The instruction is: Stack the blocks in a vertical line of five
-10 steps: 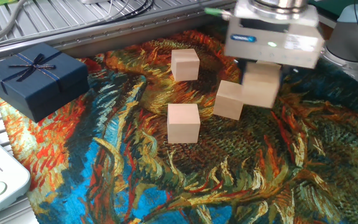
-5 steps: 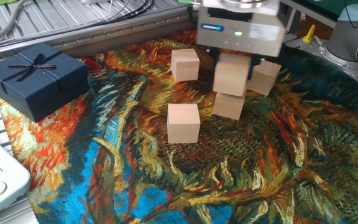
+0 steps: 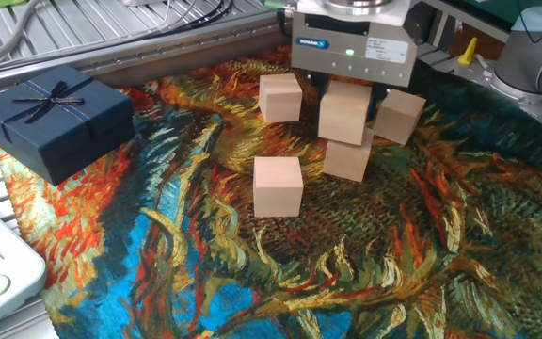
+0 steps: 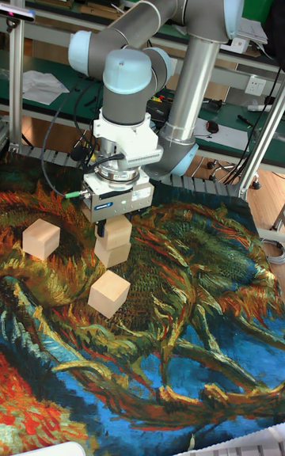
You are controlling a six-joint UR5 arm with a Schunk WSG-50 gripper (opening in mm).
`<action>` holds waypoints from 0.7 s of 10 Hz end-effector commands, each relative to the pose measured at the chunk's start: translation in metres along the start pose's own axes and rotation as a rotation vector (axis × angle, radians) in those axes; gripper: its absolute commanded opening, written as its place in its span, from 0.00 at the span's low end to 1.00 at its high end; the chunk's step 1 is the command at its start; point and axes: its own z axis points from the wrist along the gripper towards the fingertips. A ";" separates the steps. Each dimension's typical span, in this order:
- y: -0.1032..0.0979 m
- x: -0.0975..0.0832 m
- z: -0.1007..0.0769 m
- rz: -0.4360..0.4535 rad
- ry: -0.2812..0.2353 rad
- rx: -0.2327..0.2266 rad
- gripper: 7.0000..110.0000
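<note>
I count five pale beige wooden cubes, one dark navy gift box with ribbon bow, one two-finger gripper.

Robotics lab. Indicators: an industrial arm mounted at a counter with a slatted metal surface, loose cables, an aluminium frame post, and cluttered green workbenches behind. A painting-print cloth covers the work area.

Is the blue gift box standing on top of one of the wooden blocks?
No, the gift box rests at the cloth's left edge, apart from every block.
</note>
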 end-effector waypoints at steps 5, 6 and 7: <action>0.005 -0.007 0.006 0.062 -0.009 0.011 0.00; 0.005 -0.007 0.005 0.059 -0.011 0.006 0.00; 0.004 -0.006 0.005 0.065 -0.008 0.009 0.00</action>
